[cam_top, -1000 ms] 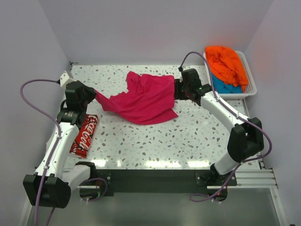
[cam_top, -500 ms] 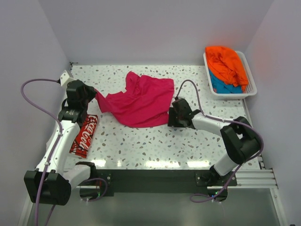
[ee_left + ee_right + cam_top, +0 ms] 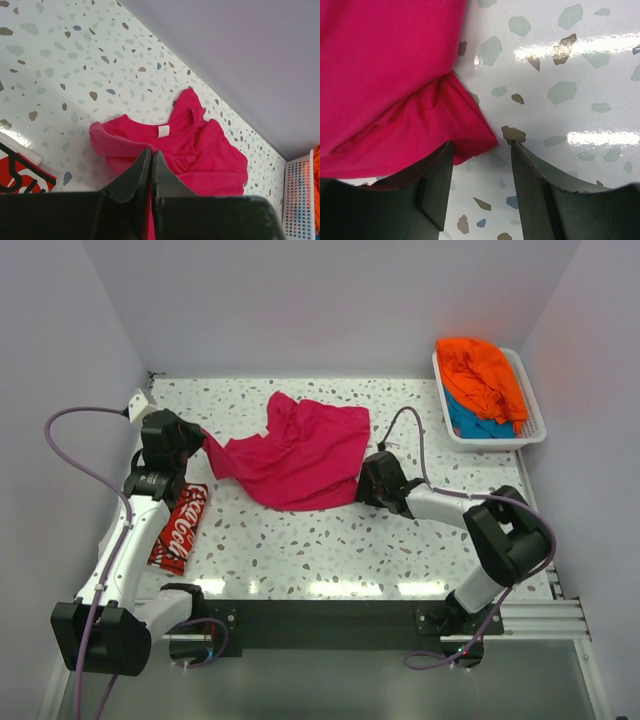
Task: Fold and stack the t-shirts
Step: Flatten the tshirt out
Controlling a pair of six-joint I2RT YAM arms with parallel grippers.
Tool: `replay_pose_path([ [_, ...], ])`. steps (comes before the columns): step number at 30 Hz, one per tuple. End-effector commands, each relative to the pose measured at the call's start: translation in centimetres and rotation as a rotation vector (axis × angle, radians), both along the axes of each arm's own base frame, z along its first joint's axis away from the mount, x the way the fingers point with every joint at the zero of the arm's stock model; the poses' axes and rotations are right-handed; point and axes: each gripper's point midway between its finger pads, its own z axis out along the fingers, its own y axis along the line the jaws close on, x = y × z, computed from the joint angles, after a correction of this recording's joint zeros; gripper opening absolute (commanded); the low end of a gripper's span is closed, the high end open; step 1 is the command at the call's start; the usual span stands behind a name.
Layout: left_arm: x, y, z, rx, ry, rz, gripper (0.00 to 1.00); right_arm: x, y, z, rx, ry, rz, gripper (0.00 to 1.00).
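Observation:
A magenta-pink t-shirt [image 3: 300, 452] lies crumpled on the speckled table [image 3: 400, 540], its neck label up in the left wrist view [image 3: 200, 150]. My left gripper [image 3: 200, 440] is shut on the shirt's left edge [image 3: 151, 151]. My right gripper [image 3: 362, 485] is open, low at the shirt's near right corner [image 3: 470, 135]; that corner lies between the fingertips [image 3: 445, 165]. An orange t-shirt [image 3: 482, 375] lies over a teal-blue t-shirt [image 3: 478, 424] in the basket. A folded red t-shirt with white lettering [image 3: 178, 528] lies at the left, under my left arm.
A white slatted basket [image 3: 532, 420] stands at the back right corner and shows at the edge of the left wrist view [image 3: 300, 200]. Walls close in the table at the back and both sides.
My right gripper let go of the shirt's upper right edge, came down toward the near side, and now sits open at the shirt's near right corner. The left gripper has kept its hold.

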Motion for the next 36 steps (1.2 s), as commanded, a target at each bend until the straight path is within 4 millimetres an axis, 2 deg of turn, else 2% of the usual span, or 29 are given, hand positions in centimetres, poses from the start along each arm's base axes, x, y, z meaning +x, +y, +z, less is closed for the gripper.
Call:
replay_pose_path([
  [1,0.7,0.0,2.2,-0.009,-0.083,-0.006,0.0,2.6,0.9,1.1,0.035,-0.073,-0.049,0.53],
  [6,0.8,-0.1,2.0,-0.006,-0.078,-0.008,0.0,2.4,1.6,0.3,0.02,-0.044,-0.03,0.52],
  [9,0.7,-0.1,1.8,-0.005,-0.071,-0.01,0.0,2.1,1.6,-0.3,-0.005,-0.026,-0.028,0.47],
  [13,0.6,0.0,1.8,0.0,-0.069,-0.009,0.0,1.5,1.1,-1.0,-0.031,0.002,-0.027,0.23],
  [14,0.6,0.0,1.9,0.005,-0.068,-0.01,0.0,1.4,1.0,-0.8,-0.031,0.002,-0.027,0.08],
  [15,0.6,0.0,2.0,0.006,-0.068,-0.012,0.0,1.2,0.8,-0.7,-0.036,0.006,-0.027,0.0],
  [16,0.5,0.0,2.2,0.012,-0.065,-0.016,0.0,0.7,0.5,-0.5,-0.051,0.019,-0.025,0.0],
  [18,0.4,0.0,2.7,0.022,-0.068,-0.023,0.0,1.2,-0.2,2.4,-0.052,-0.039,-0.042,0.0],
  [19,0.3,0.1,3.3,0.037,-0.071,-0.026,0.0,0.9,-0.9,3.5,-0.072,-0.042,-0.037,0.0],
  [21,0.0,0.1,4.5,0.053,-0.084,-0.036,0.0,1.5,-1.7,8.9,-0.022,-0.136,-0.049,0.0],
  [22,-0.4,0.1,4.9,0.07,-0.078,-0.042,0.0,1.3,-3.1,10.3,-0.039,-0.14,-0.06,0.0],
  [23,-0.8,0.2,6.7,0.079,-0.111,-0.043,0.0,1.1,-4.1,14.0,-0.009,-0.212,-0.076,0.0],
  [24,-1.0,0.3,7.4,0.088,-0.12,-0.044,0.0,1.6,-5.2,17.2,-0.003,-0.273,-0.097,0.0],
  [26,-2.2,0.6,10.7,0.12,-0.174,-0.044,0.0,0.9,-7.2,21.1,-0.02,-0.329,-0.125,0.0],
  [27,-2.7,0.7,11.9,0.129,-0.193,-0.042,0.0,0.7,-8.0,26.2,0.0,-0.426,-0.135,0.0],
  [29,-4.1,1.0,15.5,0.153,-0.255,-0.037,0.0,-0.4,-9.3,29.9,-0.023,-0.472,-0.145,0.0],
  [30,-4.7,1.0,17.0,0.157,-0.281,-0.037,0.0,-0.9,-9.8,34.3,-0.003,-0.556,-0.145,0.0],
  [31,-5.7,1.0,19.7,0.171,-0.33,-0.04,0.0,-1.5,-10.2,35.6,-0.009,-0.567,-0.144,0.0],
  [32,-6.4,1.1,21.3,0.176,-0.359,-0.04,0.0,-2.0,-10.5,37.4,-0.003,-0.599,-0.14,0.0],
  [33,-7.1,1.1,22.7,0.179,-0.389,-0.041,0.0,-2.7,-10.9,40.8,0.012,-0.668,-0.14,0.0],
  [34,-8.4,1.0,25.6,0.186,-0.448,-0.047,0.0,-3.2,-11.4,41.8,0.001,-0.675,-0.14,0.0],
  [35,-9.0,0.9,27.0,0.192,-0.475,-0.052,0.0,-3.5,-11.7,43.0,-0.005,-0.696,-0.142,0.0],
  [36,-9.6,0.9,28.4,0.195,-0.503,-0.057,0.0,-4.4,-12.4,45.9,0.003,-0.754,-0.146,0.0],
])
